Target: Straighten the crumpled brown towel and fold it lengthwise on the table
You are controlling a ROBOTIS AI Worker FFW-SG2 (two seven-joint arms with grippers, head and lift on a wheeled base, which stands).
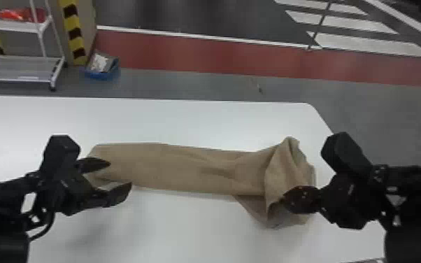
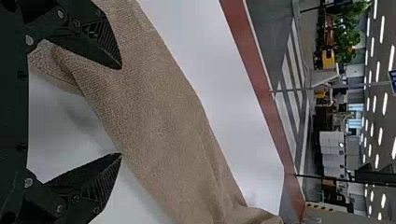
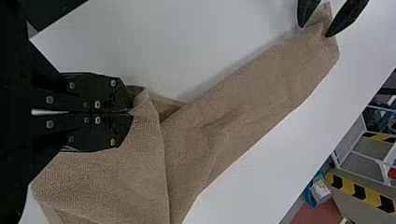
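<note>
The brown towel (image 1: 185, 169) lies across the white table as a long band, fairly smooth at its left part and bunched with folds at its right end. At its left end my left gripper (image 1: 120, 178) stands open above the towel's edge; in the left wrist view, that gripper (image 2: 121, 112) has its fingers apart, one over the cloth (image 2: 154, 107) and one over bare table. My right gripper (image 1: 285, 201) is at the bunched right end. Seen in the right wrist view, the right gripper (image 3: 130, 112) is closed on a raised fold of the towel (image 3: 252, 102).
The white table (image 1: 185, 122) extends beyond the towel on its far and near sides, its right edge passing close to my right arm. On the floor behind stand a white shelf rack (image 1: 21, 66) and a blue bin (image 1: 101, 71).
</note>
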